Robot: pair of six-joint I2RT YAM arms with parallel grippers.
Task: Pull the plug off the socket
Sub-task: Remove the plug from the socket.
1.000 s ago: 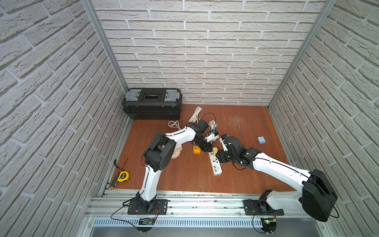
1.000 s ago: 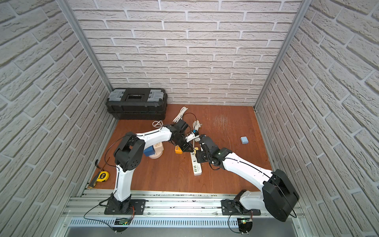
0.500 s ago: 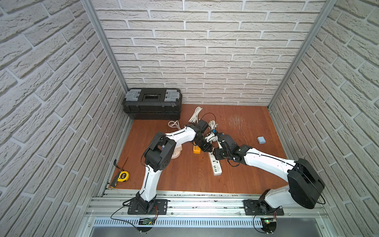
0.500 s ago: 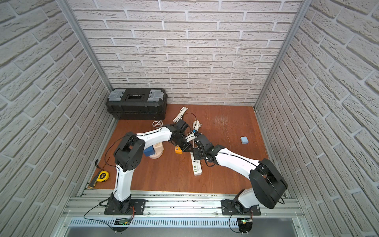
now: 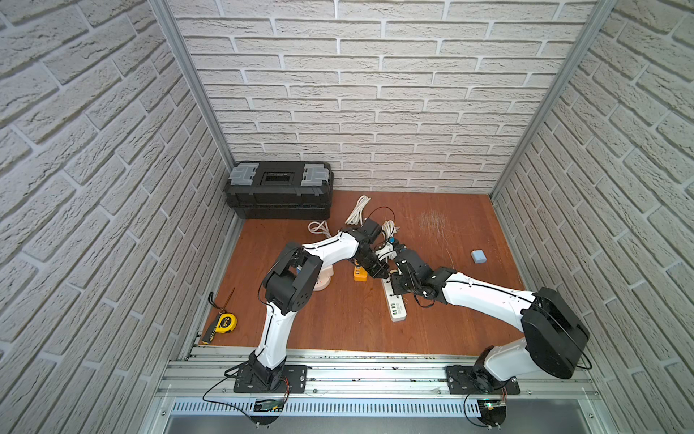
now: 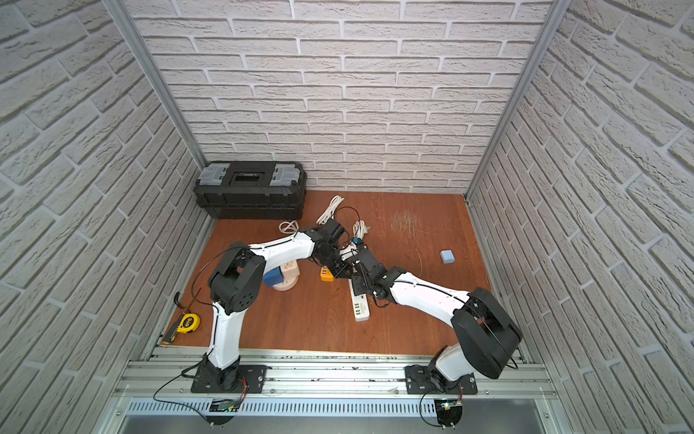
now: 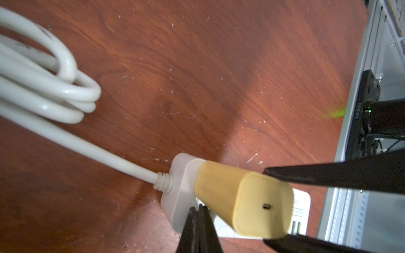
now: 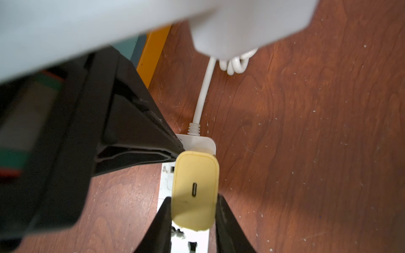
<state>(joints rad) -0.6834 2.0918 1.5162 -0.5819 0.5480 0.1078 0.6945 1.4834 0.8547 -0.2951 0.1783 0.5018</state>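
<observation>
**Plug.** The pale yellow rounded plastic plug [image 8: 195, 186] sits in the farthest socket of the long white plastic socket strip [image 8: 201, 142]. It is just beside the point where the thick white cord [image 8: 202, 98] leaves the strip's far end. The strip lies flat mid-table on the reddish-brown wooden tabletop [image 8: 306, 131], with its long axis running near to far. The plug's long axis stands up off the strip face, port end uppermost.

**Right gripper** [image 8: 194, 198]. It reaches in from the near right with its jaws partly open, one on each flank of the plug. Both pads [image 8: 165, 212] look to be touching. I read this as gripped, but cannot tell how firmly. The plug lies directly between the fingertips, not ahead of them.

**Judgement.** The pull should go up along the plug's axis, away from the strip face. A sideways tug would likely lever the strip.

**Left gripper** [image 7: 197, 216]. It is pinched fully together with nothing between the jaws. Its tip is down at the strip's far end, just left of the plug, apparently pinning it. The right arm is the one on the plug.

**Views.**
- The right wrist view shows both flank contacts head-on.
- The left wrist view shows the plug side-on, with its base against the strip and no gap visible. The right wrist view cannot show this.
- In both top views the arms meet over the strip's far end and hide the plug. Only the strip's near half shows.
</observation>
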